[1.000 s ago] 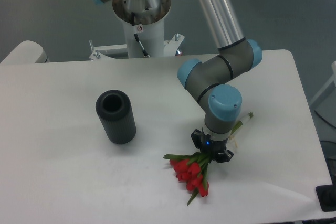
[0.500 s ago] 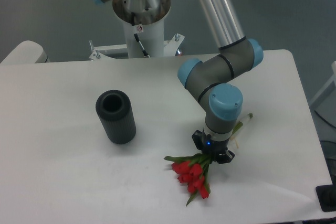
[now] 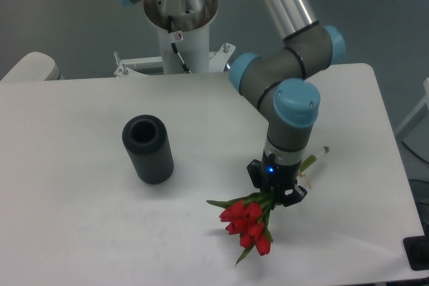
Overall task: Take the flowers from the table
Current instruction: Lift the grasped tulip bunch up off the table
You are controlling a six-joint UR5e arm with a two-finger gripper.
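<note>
The flowers (image 3: 247,222), a small bunch of red tulips with green stems, hang from my gripper (image 3: 276,194) near the front right of the white table (image 3: 80,219). The red heads point toward the front left, and the stem ends (image 3: 314,160) stick out behind the wrist toward the right. The gripper points down at a slight tilt and is shut on the stems just behind the heads. The bunch looks slightly raised off the tabletop. The fingertips themselves are hidden by the black gripper body and the leaves.
A black ribbed cylinder (image 3: 148,149) stands upright on the table's left-centre, open end up. The robot's base column (image 3: 179,28) rises behind the table's back edge. The table's right edge runs close to the arm.
The arm's wrist and elbow have risen and shifted slightly right. The flowers moved with the gripper, their stem ends lifting and the heads tilting a little.
</note>
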